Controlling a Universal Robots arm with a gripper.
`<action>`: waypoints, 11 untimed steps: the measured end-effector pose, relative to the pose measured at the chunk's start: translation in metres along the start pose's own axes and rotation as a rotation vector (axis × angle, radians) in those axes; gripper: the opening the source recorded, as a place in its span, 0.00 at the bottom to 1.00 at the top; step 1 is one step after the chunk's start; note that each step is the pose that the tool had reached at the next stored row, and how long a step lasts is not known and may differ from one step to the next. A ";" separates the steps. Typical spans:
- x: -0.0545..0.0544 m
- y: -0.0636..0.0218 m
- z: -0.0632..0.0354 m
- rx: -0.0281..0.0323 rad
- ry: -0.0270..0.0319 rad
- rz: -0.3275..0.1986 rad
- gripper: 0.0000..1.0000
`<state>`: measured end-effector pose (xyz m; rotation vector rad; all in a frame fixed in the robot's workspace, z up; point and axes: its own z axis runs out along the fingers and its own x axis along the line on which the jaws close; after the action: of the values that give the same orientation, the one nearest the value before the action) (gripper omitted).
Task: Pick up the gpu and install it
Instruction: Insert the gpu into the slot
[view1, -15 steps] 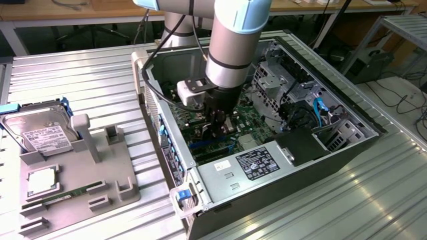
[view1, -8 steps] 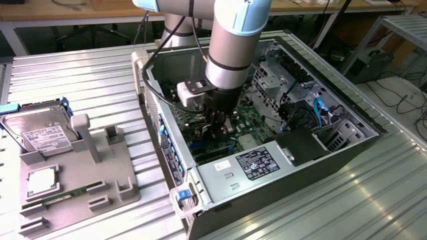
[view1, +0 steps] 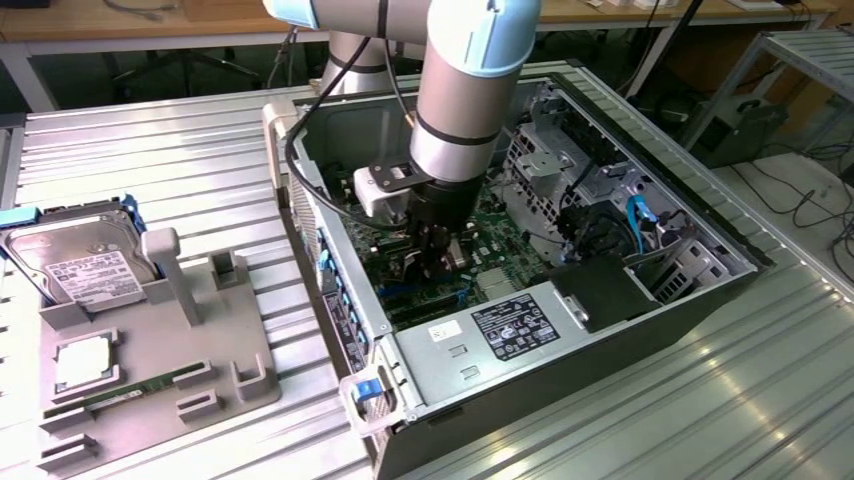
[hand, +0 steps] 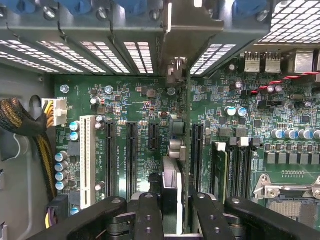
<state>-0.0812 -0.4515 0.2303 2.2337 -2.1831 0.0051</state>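
The gpu (hand: 172, 175) is seen edge-on as a thin upright card. Its silver bracket (hand: 187, 35) lies against the case's rear slot openings. My gripper (hand: 174, 207) is shut on the card, with a black finger (hand: 150, 215) on either side. The card stands over the green motherboard (hand: 135, 100), between a short black slot (hand: 153, 136) and a longer black slot (hand: 197, 150); whether it is seated I cannot tell. In the exterior view the gripper (view1: 441, 258) reaches down inside the open computer case (view1: 694, 215), close above the board.
A silver power supply (view1: 514, 325) sits at the case's near end, with drive bays and blue cables (view1: 638, 222) on the exterior view's right. Outside the case, a grey tray (view1: 147, 370) holds a hard drive (view1: 80, 265) and a green memory stick (view1: 127, 390). Yellow-black wires (hand: 20, 122) run beside the board.
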 end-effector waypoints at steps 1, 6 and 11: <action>0.000 0.0000 0.0000 0.0000 0.0000 0.000 0.28; 0.000 0.0000 0.0002 0.0002 -0.0003 0.000 0.28; 0.000 0.0000 0.0002 0.0001 -0.0003 0.000 0.28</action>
<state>-0.0812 -0.4514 0.2302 2.2340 -2.1833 0.0049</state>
